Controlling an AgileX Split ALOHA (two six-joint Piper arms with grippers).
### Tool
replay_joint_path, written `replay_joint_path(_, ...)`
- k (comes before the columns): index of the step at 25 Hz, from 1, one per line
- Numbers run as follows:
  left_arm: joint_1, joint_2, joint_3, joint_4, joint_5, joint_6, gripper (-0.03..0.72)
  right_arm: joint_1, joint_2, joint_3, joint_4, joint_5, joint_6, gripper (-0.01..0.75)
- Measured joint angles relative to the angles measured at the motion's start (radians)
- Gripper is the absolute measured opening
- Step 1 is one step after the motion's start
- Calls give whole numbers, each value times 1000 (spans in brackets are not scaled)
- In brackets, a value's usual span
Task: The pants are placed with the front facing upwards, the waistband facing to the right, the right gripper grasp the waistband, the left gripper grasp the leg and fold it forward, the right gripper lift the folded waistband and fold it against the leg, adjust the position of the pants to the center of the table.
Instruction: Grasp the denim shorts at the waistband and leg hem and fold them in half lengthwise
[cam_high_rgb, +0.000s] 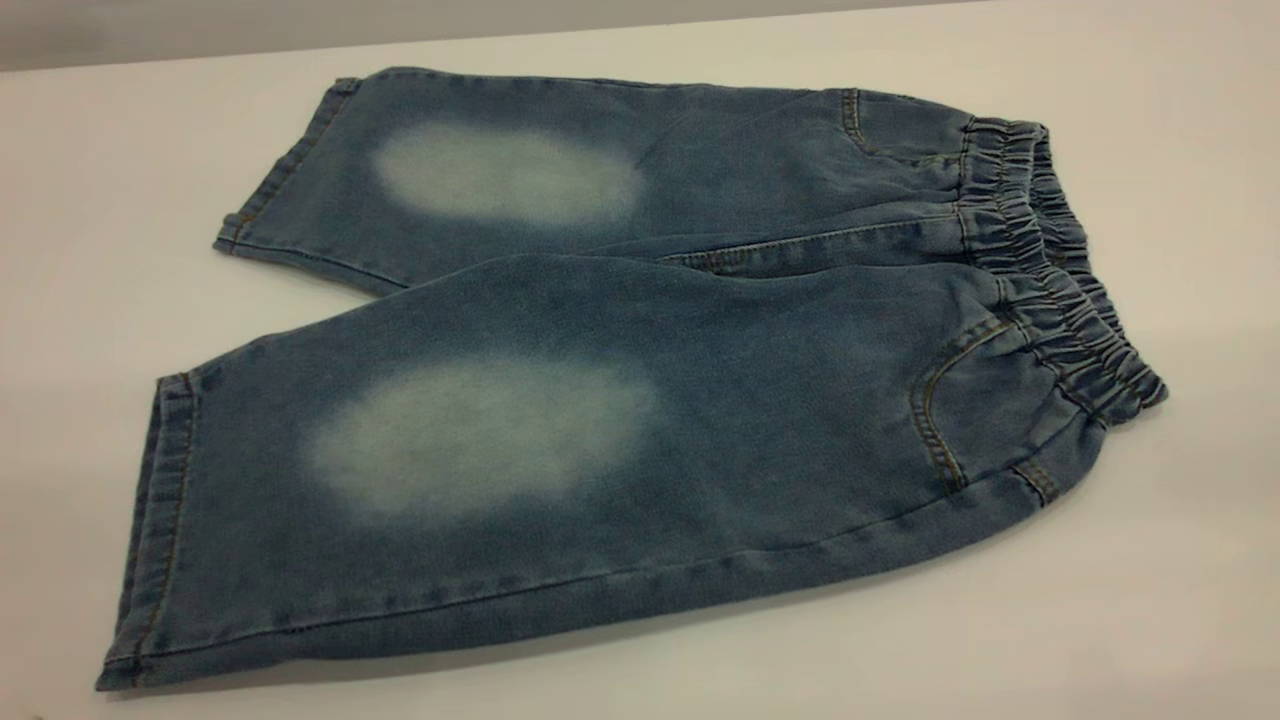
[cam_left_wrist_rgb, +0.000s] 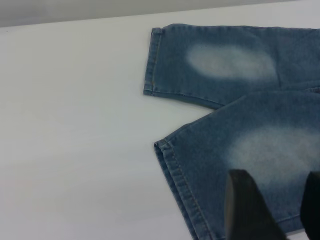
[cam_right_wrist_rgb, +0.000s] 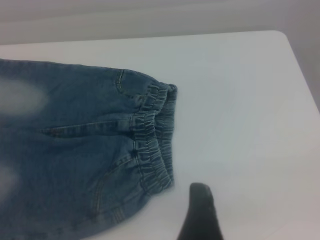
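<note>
**Hands above laid-out pants, nothing gripped yet**

Hands are absent from the exterior view. Only the pants (cam_high_rgb: 620, 380) are seen there, spread flat on the desk (cam_high_rgb: 1150, 600), front up, both legs reaching left and the waistband (cam_high_rgb: 1060, 270) at the right. No fold has been made.

Left wrist view: the left hand (cam_left_wrist_rgb: 272, 210) is seen as two dark fingers (cam_left_wrist_rgb: 245, 210) set apart, empty, over the near leg's hem end. Whether they touch the denim cannot be told. Both leg hems lie flat, with bare desk beside them.

Right wrist view: of the right hand only one dark finger (cam_right_wrist_rgb: 200, 215) shows, over bare desk just beside the waistband's end. Its spread cannot be told. The waistband lies ungrasped.

Judgement: the opening step is in hand, the approach to the first grasps. Next, the right hand is to be brought onto the ruched band and closed, and the left hand lowered onto the leg hem, before the fold forward is attempted.
</note>
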Motion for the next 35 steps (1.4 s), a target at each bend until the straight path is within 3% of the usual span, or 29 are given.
replay_joint_path(10, 0, 0, 0, -3, -9, 0, 268, 0, 0, 0, 5, 0, 4, 465)
replay_joint_path(18, 0, 52, -37, -5, -8, -3, 268, 1, 30, -12, 200, -31, 7, 465)
replay_joint_path(22, 0, 207, -106, 10, -54, 21, 268, 2, 170, -12, 279, -106, 6, 465)
replay_joint_path(29, 0, 599, -129, -3, -205, 217, 268, 2, 499, -6, 286, -226, -17, 465)
replay_joint_path(35, -21, 905, -129, -119, -333, 403, 268, 2, 764, 46, 362, -388, -69, 465)
